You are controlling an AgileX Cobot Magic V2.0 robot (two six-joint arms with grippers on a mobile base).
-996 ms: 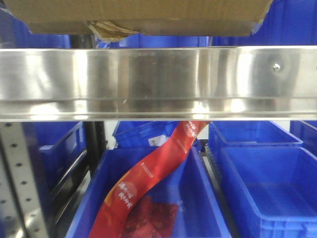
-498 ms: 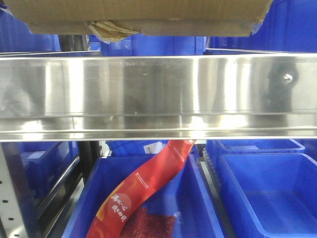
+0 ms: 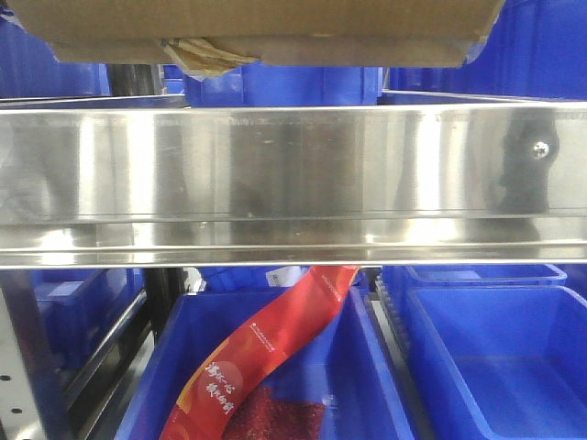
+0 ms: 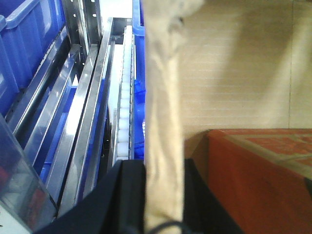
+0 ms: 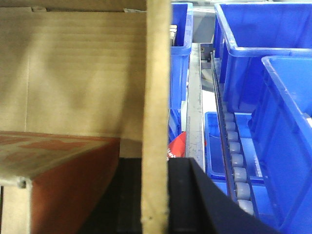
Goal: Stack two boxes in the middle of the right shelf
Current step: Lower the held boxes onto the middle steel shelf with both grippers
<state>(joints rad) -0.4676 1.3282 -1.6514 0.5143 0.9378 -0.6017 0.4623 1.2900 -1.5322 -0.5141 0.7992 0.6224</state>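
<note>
In the front view the cardboard box (image 3: 261,32) hangs just above the shelf (image 3: 293,183) rail, mid-carry, while the left gripper (image 4: 163,195) and right gripper (image 5: 156,195) each pinch a side wall, so lowering it level onto the shelf likely comes next.

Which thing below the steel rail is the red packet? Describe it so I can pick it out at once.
Start at the broad mirror-like shelf rail across the front view. Directly beneath its middle sits an open blue bin. The red packet is the long glossy strip leaning diagonally in it, printed with pale characters, lying over a darker red one.
</note>
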